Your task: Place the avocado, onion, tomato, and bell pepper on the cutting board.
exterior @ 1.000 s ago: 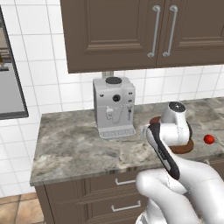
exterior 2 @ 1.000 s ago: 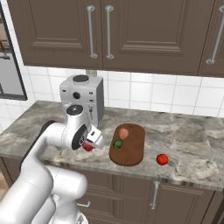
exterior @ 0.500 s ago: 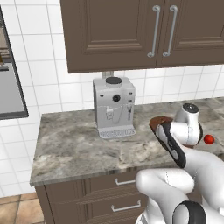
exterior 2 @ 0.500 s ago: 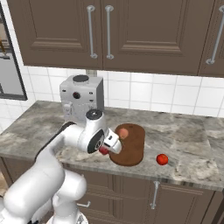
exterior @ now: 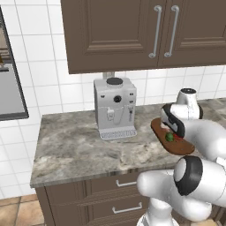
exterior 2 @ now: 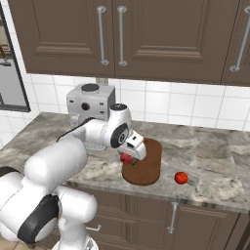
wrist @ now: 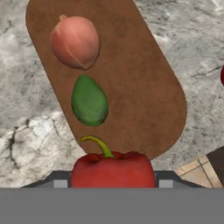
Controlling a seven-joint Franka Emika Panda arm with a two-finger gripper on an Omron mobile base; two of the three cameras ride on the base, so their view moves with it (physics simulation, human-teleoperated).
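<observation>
pepper [wrist: 113, 169] red | avocado [wrist: 89, 100] green | onion [wrist: 75, 42] orange-tan | board [wrist: 140, 87] reddish-brown

In the hand view the pepper [wrist: 113, 168] hides the fingertips, and the tomato [wrist: 222, 75] is cut by the right edge. In the right base view the hand covers most of the pepper [exterior 2: 127, 158]; the arm hides the board's [exterior: 178, 146] far end in the left base view.

Grey marbled counter [exterior 2: 215, 161] along the tiled wall, silver coffee machine [exterior: 114, 108] standing toward the back, dark reddish-brown cutting board [exterior 2: 149, 168] lying near the front edge (slightly back from it), small red tomato [exterior 2: 181, 177] resting just beside the board
</observation>
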